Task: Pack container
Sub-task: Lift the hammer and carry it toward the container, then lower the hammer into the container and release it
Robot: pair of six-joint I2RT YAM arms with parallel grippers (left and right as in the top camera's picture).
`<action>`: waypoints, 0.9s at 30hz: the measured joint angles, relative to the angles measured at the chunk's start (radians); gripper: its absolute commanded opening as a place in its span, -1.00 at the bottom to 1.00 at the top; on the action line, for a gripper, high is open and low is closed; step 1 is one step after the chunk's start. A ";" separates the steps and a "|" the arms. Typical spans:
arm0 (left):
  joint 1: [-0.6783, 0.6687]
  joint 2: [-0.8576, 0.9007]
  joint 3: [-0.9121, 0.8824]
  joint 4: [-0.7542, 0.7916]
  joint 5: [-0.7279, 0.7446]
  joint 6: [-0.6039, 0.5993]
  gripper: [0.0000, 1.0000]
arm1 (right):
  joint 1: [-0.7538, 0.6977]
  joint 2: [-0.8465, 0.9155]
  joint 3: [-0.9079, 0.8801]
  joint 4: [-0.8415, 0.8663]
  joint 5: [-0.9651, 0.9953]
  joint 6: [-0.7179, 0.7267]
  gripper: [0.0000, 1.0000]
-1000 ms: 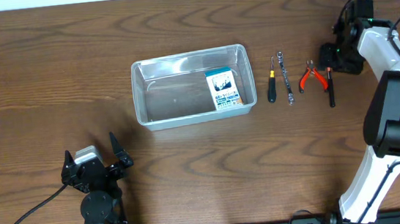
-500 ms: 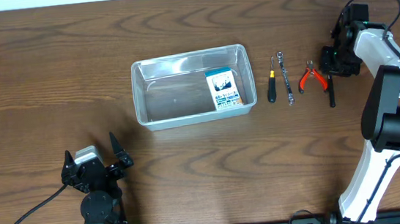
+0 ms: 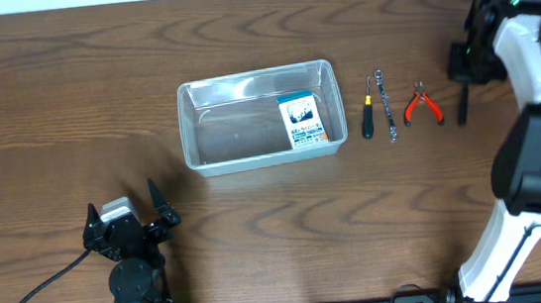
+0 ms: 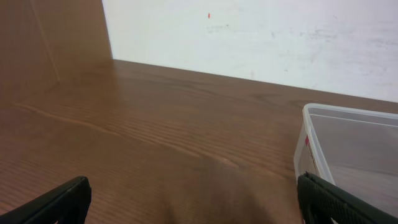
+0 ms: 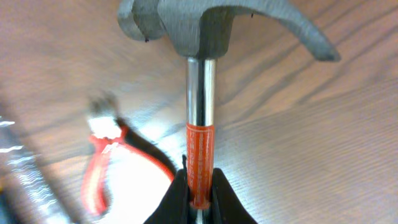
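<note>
The container (image 3: 189,129), a clear shallow tub, sits mid-table with a blue-and-white box (image 3: 301,121) lying in its right end. My right gripper (image 3: 468,58) is shut on a claw hammer (image 5: 201,118), with both fingers pinching its red-labelled shaft below the steel head. The hammer's black handle (image 3: 462,105) hangs over the table right of the pliers (image 3: 422,104). At the near left my left gripper (image 3: 128,225) stands open with nothing in it. In the left wrist view the container's corner (image 4: 305,143) shows by the right finger.
A black-handled screwdriver (image 3: 367,112) and a small wrench (image 3: 383,104) lie between the container and the red-handled pliers (image 5: 106,162). The right arm's white links reach up along the table's right edge.
My right gripper has shut on the hammer and lifted it off the table, moving right and toward the far edge. The left arm has not moved.
</note>
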 measured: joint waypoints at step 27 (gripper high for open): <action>0.000 0.000 0.000 0.000 0.000 0.000 0.96 | 0.822 0.097 0.046 0.361 -0.174 -1.197 -0.98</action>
